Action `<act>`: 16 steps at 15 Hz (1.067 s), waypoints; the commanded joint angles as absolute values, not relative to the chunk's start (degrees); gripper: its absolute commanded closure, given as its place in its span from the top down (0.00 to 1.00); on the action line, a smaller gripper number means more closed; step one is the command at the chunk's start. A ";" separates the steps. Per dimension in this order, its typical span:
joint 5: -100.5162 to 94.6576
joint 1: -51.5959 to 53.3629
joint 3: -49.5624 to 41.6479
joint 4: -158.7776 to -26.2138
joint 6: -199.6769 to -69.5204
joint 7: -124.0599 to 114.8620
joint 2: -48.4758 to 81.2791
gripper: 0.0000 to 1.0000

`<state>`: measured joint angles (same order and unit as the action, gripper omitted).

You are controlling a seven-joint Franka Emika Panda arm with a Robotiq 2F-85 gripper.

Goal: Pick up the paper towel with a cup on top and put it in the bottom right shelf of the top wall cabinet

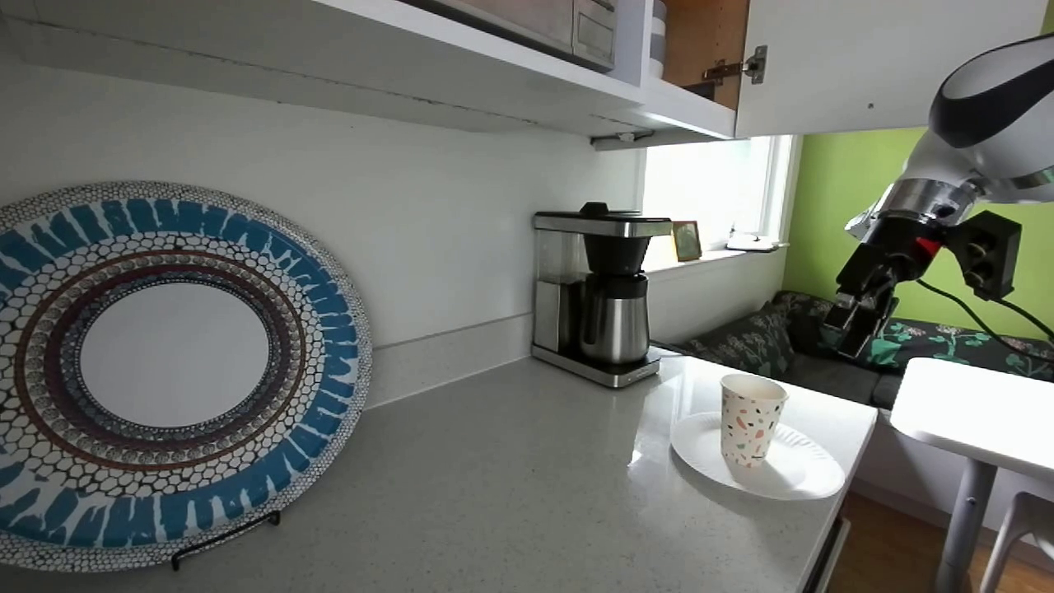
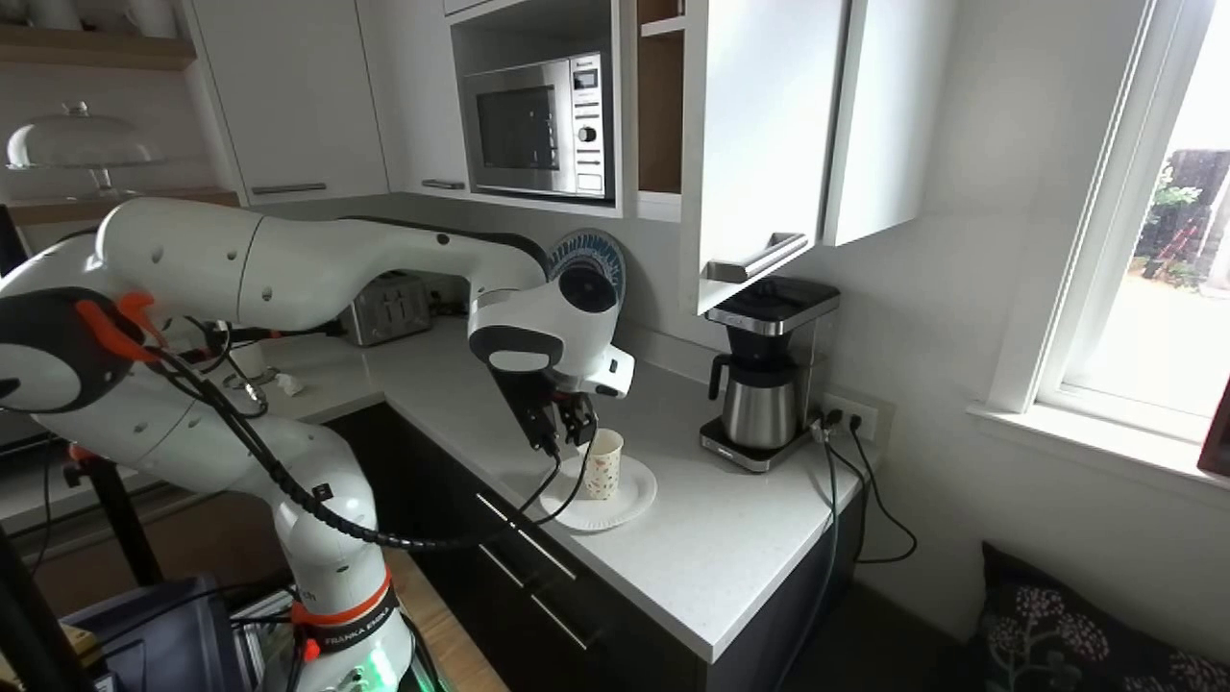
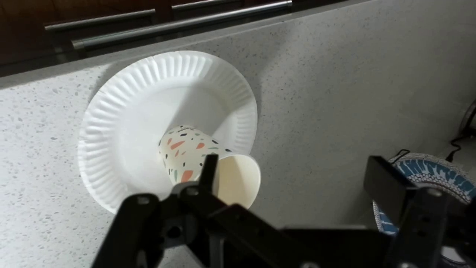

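Jaws parted wide, the gripper hangs near the cup, apart from it.
On the pale speckled counter, the cup stands upright on the paper plate near the edge, a coffee maker nearby, the wall cabinet open above; the arm stretches across, wrist bent, gripper slanting down.

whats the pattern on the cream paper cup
The small cream paper cup has scattered orange, dark and grey-green flecks, clearest in the wrist view.
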<state>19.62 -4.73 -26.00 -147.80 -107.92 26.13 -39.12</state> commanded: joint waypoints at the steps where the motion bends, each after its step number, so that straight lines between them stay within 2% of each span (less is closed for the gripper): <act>1: 21.34 -6.50 -27.89 -145.34 -105.92 26.88 -34.24 1.00; 10: 23.80 -7.14 -35.70 -139.08 -100.36 40.13 -18.72 1.00; 16: 29.05 -9.20 -35.00 -134.22 -98.58 48.33 -6.11 1.00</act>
<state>25.54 -7.62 -35.78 -138.21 -101.32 43.42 -13.81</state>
